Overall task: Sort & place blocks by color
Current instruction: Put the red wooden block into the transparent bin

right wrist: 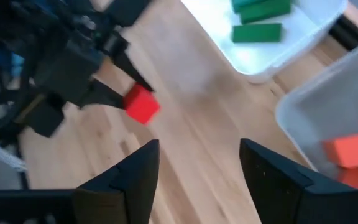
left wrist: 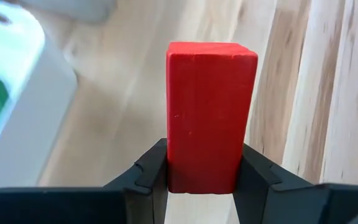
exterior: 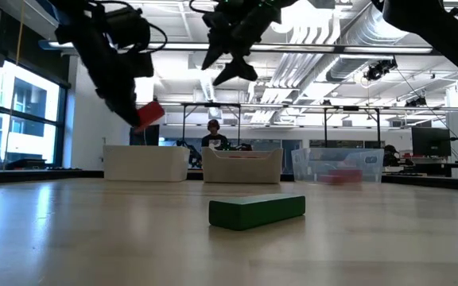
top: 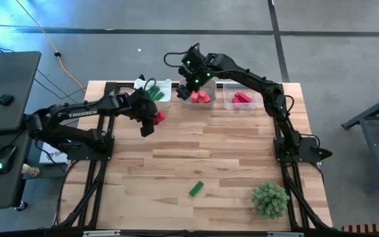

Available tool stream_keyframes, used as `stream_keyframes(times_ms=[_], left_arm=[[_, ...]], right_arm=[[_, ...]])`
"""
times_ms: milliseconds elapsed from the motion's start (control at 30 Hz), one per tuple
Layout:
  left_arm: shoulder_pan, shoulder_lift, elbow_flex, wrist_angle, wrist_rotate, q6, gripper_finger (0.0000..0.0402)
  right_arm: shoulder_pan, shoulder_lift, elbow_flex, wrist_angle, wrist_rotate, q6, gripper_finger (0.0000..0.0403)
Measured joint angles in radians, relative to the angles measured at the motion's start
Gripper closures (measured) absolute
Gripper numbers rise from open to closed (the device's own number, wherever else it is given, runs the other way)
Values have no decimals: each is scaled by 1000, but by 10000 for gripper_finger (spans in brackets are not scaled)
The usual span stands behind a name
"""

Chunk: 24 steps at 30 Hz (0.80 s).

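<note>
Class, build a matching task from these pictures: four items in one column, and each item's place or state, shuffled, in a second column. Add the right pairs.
Column one
1. red block
2. lone green block
3. right gripper
4. bushy green plant ball

Column two
A. lying flat on the bare table
B. open, empty, above the trays
C. clamped in the left gripper
D. standing at the table's near right corner

Pairs: 1-C, 2-A, 3-B, 4-D
</note>
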Motion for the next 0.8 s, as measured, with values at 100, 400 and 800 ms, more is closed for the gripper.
stream_keyframes(times_ms=[100,400,800], left_arm=[[0,-10,0,55,-8,-18,295],[-5,-13,0,184,-113,84,294],[-69,-13,0,270,-221,225,293]], right_arm=[[0,0,0,42,-39,46,182],[3,0,0,97,-144,261,176],[50,1,0,97,-125,360,176]])
